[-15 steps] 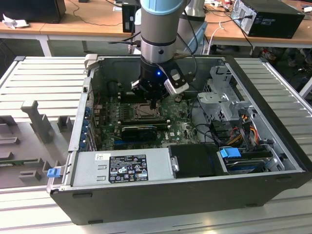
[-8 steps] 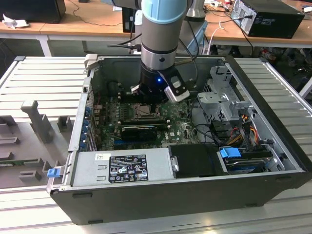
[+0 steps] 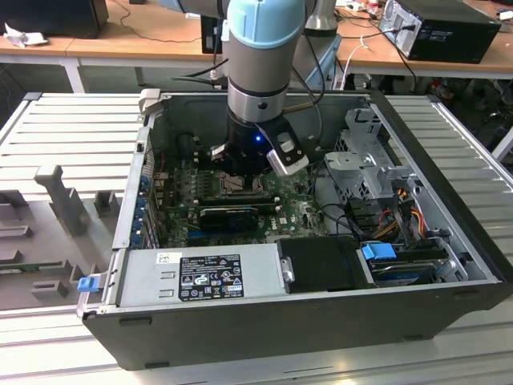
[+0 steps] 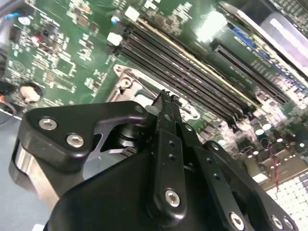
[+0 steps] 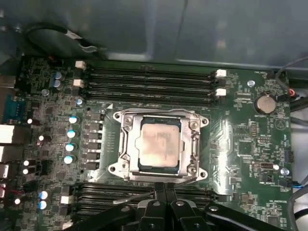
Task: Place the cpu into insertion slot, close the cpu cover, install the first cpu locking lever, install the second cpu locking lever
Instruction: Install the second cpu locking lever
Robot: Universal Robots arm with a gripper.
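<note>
While the exterior view takes in the whole open computer case [image 3: 449,241], the arm [image 3: 260,72] comes straight down into it and covers most of the insertion slot [image 3: 240,186], of which a metal corner and a dark patch can be made out under the wrist; the gripper's closed fingers show as a dark narrow shape below the wrist there, and the cpu cannot be picked out. At the near side of the case sit a grey power supply [image 3: 200,277] and, toward the exterior view's right, a blue tab [image 3: 378,251] over the drive bay, with bundled cables [image 3: 405,204] beyond it. Passing to the second wrist view, the gripper [image 4: 165,98] reaches close over the green motherboard [image 4: 62,53], its black fingers [image 4: 168,144] pressed together into one narrow blade with nothing between them; its tip stands over the slot's metal frame, whose one corner [image 4: 126,79] shows while the rest is blocked by the black housing. Long black memory slots [image 4: 192,82] run just beside that frame. Turning to the first wrist view, the cpu [image 5: 157,144] lies flat inside the insertion slot [image 5: 126,144], its silver top bare within the metal rim. The closed fingertips [image 5: 162,188] hang just at the rim's edge, apart from the chip; the finger bases are cut off by the frame.
</note>
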